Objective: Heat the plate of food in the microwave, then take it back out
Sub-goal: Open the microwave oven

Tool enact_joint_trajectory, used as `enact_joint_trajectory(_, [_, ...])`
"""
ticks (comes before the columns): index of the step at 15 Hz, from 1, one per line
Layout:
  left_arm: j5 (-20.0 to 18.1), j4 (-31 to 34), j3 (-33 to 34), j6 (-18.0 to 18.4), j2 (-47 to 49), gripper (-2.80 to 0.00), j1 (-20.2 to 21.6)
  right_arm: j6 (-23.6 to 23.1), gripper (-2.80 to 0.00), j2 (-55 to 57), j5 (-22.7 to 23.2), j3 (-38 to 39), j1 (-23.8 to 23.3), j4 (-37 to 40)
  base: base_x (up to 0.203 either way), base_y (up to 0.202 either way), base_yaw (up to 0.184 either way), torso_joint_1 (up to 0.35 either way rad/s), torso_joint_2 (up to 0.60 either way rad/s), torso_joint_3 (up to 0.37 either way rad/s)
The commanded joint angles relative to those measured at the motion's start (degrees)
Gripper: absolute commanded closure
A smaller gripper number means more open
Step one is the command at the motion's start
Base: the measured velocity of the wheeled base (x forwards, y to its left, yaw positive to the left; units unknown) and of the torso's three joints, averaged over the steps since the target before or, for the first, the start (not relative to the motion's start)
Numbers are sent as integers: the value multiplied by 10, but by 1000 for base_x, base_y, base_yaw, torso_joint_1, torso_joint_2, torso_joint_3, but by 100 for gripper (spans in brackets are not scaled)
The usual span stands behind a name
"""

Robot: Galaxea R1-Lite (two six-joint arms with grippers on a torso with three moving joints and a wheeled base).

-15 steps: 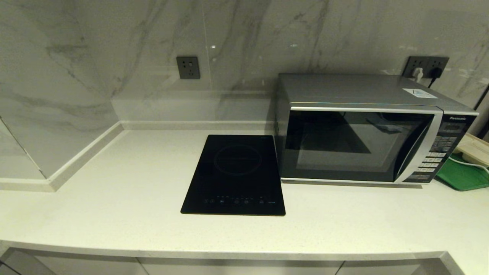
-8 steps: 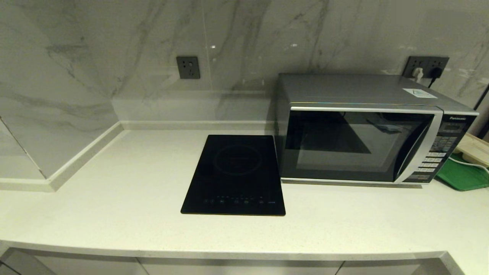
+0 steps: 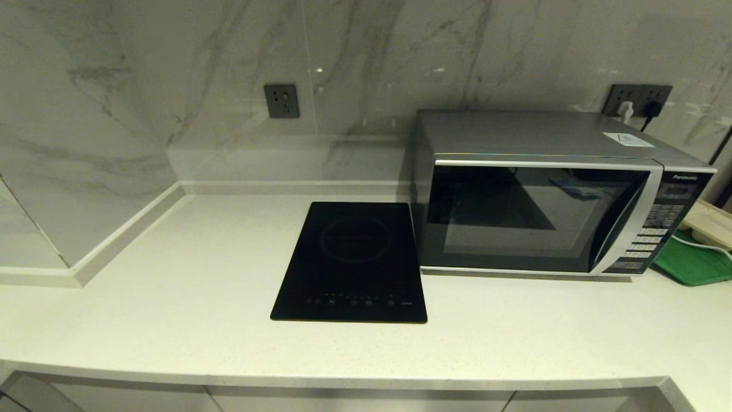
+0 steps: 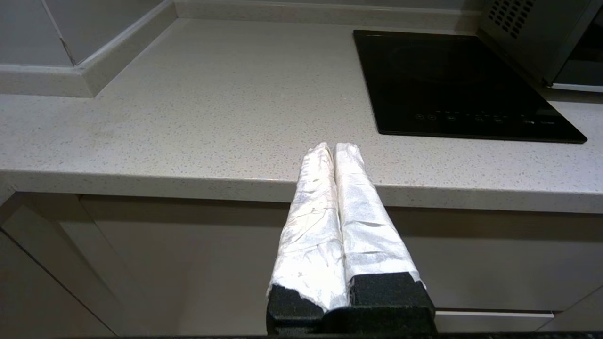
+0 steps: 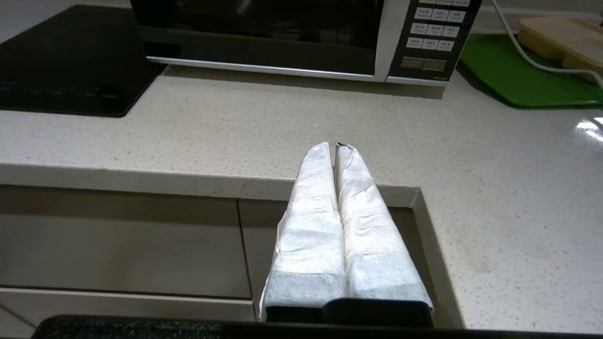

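The silver-grey microwave (image 3: 549,189) stands at the back right of the counter with its dark glass door closed; its keypad panel (image 5: 431,37) also shows in the right wrist view. The plate of food is out of view. My left gripper (image 4: 333,147) hangs shut and empty in front of the counter's front edge, left of the hob. My right gripper (image 5: 335,147) is shut and empty too, held before the counter edge in front of the microwave. Neither arm shows in the head view.
A flat black induction hob (image 3: 351,260) lies left of the microwave. A green tray (image 3: 692,263) with a pale board (image 3: 712,223) and a white cable sits at the far right. Cabinet fronts (image 4: 141,263) run below the counter edge.
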Motion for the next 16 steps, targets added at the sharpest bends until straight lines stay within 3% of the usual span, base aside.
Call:
enact_joint_trajectory(1, [0,0,0,0,0,0,0,-2,0,1,0,1,0,0,0,0,0,0,0,0])
enact_joint_trajectory(8, [0,0,0,0,0,0,0,-9,0,1,8,1,0,-1,0,0,0,0,0,0])
enact_joint_trajectory(16, [0,0,0,0,0,0,0,21,0,1,-4,-11,0,2,0,0,0,0,0,0])
